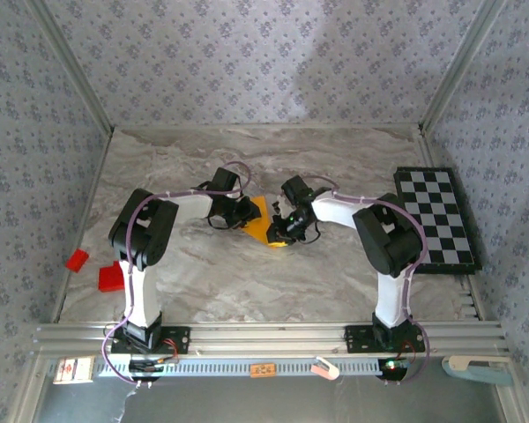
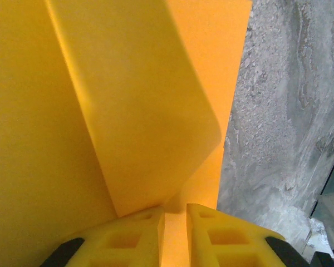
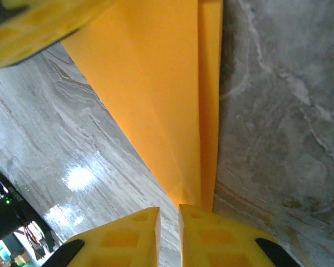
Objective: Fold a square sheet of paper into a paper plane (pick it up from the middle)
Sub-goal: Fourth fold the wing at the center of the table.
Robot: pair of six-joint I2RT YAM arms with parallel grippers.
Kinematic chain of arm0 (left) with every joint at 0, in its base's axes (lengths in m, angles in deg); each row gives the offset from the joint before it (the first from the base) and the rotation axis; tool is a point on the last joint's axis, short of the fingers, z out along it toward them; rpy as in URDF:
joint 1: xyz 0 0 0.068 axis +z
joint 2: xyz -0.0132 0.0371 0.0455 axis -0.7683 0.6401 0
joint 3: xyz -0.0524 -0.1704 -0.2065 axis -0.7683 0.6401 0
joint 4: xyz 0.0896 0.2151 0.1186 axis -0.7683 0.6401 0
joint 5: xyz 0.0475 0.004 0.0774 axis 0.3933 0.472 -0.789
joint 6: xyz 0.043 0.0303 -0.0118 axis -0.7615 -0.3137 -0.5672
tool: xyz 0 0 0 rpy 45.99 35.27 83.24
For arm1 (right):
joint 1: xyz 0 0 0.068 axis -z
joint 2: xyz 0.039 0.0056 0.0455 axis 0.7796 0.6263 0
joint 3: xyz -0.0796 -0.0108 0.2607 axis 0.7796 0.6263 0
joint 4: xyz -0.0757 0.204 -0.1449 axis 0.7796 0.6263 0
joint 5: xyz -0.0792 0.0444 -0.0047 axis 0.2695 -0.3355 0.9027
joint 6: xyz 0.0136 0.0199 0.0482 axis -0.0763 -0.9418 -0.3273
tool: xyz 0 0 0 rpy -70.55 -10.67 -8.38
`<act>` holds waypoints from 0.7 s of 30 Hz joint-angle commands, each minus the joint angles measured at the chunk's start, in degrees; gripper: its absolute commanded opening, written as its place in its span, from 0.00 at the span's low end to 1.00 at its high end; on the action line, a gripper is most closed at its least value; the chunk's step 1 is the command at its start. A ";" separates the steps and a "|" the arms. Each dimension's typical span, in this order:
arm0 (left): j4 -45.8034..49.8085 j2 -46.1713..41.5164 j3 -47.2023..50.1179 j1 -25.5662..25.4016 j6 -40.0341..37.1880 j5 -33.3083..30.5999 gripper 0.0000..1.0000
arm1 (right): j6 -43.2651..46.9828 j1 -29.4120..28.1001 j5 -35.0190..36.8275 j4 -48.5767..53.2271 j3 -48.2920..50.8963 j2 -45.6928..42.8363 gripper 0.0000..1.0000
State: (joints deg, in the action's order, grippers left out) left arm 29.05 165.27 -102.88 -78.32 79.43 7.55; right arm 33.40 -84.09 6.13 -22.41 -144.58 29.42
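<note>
The square sheet of paper point(image 1: 263, 225) sits at the middle of the bench point(image 1: 247, 291), between my two arms, and it is no longer a flat square: my left wrist camera shows one layer lying over another along a straight crease point(image 2: 100, 111), and my right wrist camera shows it narrowing to a point with a seam running down its length point(image 3: 167, 100). My left tool point(image 1: 245, 211) stands narrow, its jaws almost together point(image 2: 175, 214), with the orange sheet lying beneath them and showing through the slit, so I judge it not pinched there. My right tool point(image 1: 286, 227) is narrow as well point(image 3: 168, 214), and the pointed end of the sheet goes under its right-hand finger, with bare bench showing between the jaws, which I also read as no pinch. One left tool finger point(image 3: 39, 28) shows at the top corner of that view, so the two tools are close together. I take this as the middle of the folding, past the first creases but short of a finished dart. The next move needs one tool to hold its end firm while the other presses or turns a flap along the seam; thin paper like this could tear or slip if both pull apart. The checkerboard point(image 1: 436, 216) lies well off to my right.
</note>
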 commanded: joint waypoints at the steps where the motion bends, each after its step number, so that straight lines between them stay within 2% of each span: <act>1: 5.29 3.18 0.79 -0.18 0.55 -3.87 0.20 | -0.55 0.03 -0.62 1.14 1.60 -0.14 0.18; 11: 5.38 3.17 0.98 -0.12 0.64 -3.87 0.19 | -0.64 0.08 0.89 0.64 2.59 2.97 0.17; 18: 5.35 2.92 1.10 -0.12 0.72 -3.65 0.19 | -0.73 0.60 -0.52 -2.05 1.00 -4.53 0.17; 21: 5.30 2.91 1.01 -0.13 0.63 -3.68 0.19 | -0.77 0.66 0.33 -2.26 -0.93 -4.71 0.17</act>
State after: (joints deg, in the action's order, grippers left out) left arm 29.05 165.27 -102.88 -78.32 79.45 7.58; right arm 33.35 -83.80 5.78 -23.99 -143.40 26.93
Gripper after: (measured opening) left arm 0.196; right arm 0.170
